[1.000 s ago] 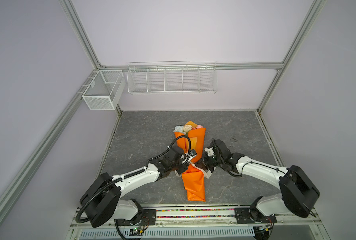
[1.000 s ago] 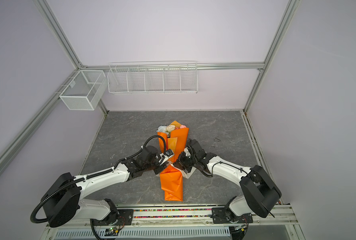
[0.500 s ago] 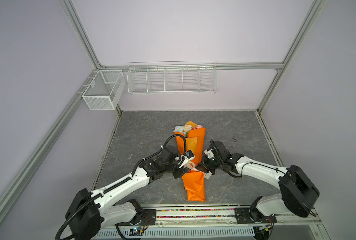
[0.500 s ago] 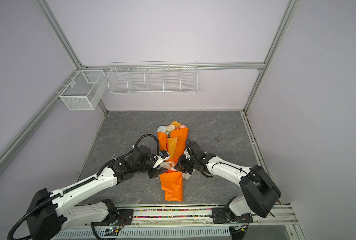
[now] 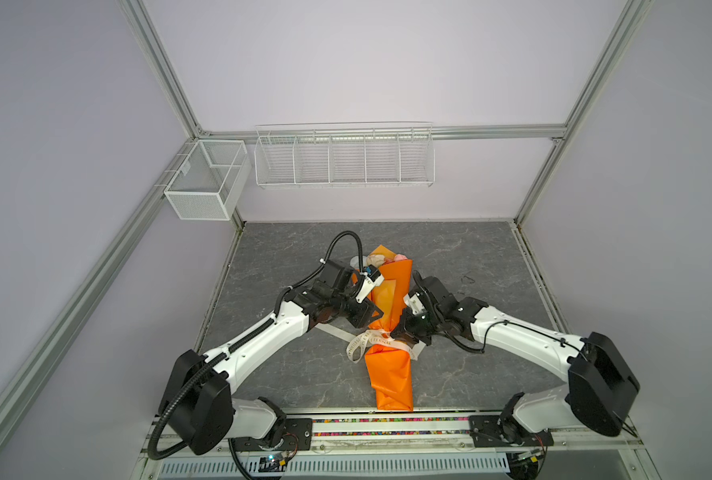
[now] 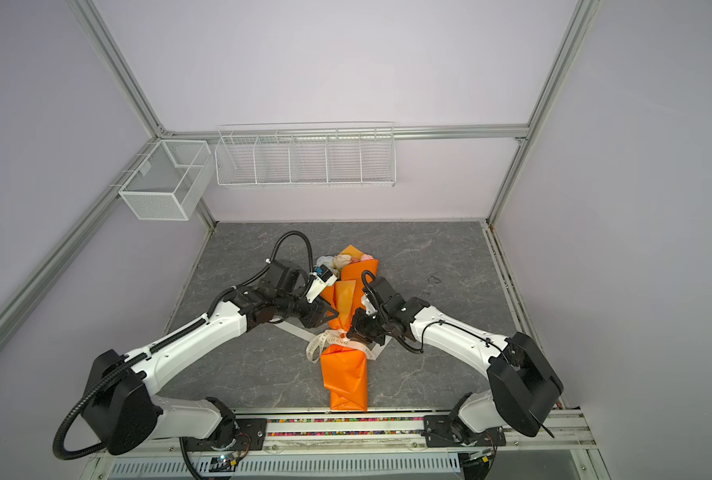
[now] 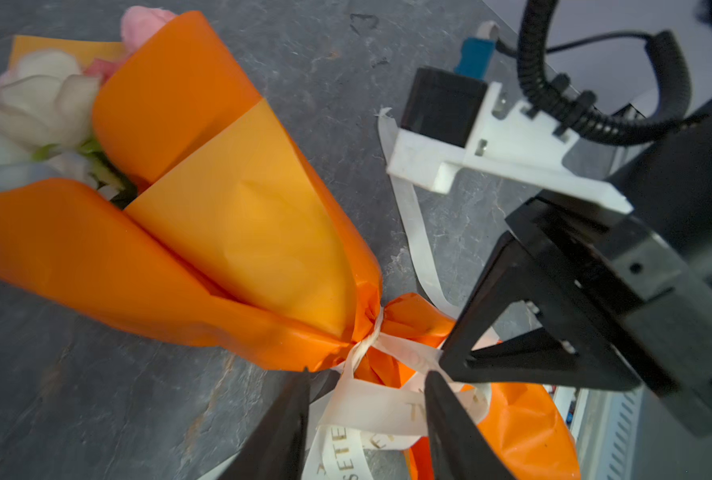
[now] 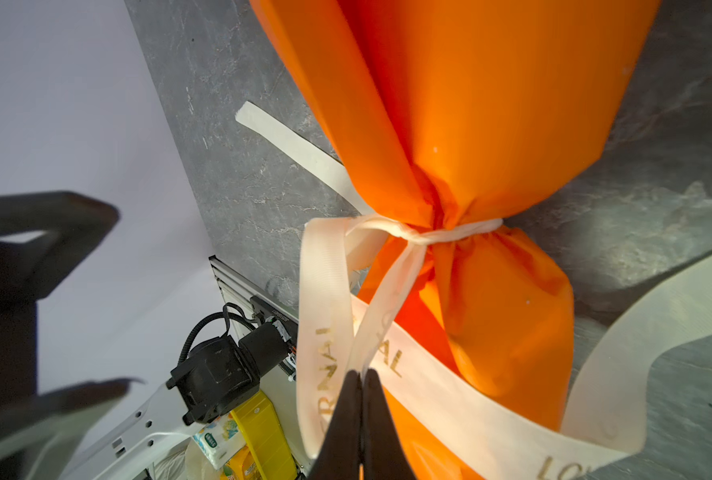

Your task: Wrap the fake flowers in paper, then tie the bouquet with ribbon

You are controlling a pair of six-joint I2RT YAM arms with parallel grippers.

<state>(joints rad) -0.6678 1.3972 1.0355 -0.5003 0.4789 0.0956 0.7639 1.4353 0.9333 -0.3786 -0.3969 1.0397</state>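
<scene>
The bouquet of fake flowers (image 5: 389, 291) (image 6: 346, 374) lies along the middle of the grey table, wrapped in orange paper. Pink and cream roses (image 7: 38, 99) show at its far end. A cream ribbon (image 5: 371, 340) (image 6: 333, 340) with gold lettering is knotted round the pinched waist of the wrap (image 8: 470, 104). My left gripper (image 5: 377, 318) (image 7: 367, 374) is open at the left of the waist, with ribbon loops (image 7: 371, 409) below its fingers. From the right, my right gripper (image 5: 398, 332) (image 8: 362, 372) is shut on a ribbon strand (image 8: 387, 299) coming from the knot.
A loose ribbon tail (image 5: 333, 332) lies flat on the table left of the bouquet. White wire baskets hang on the back wall (image 5: 344, 156) and at the left corner (image 5: 204, 183). The metal rail (image 5: 387, 419) runs along the front edge, just below the bouquet's foot.
My left arm drew back to the left and then returned to the bouquet's waist, its jaws now wider apart. The right gripper stayed shut on the ribbon in the same place.
</scene>
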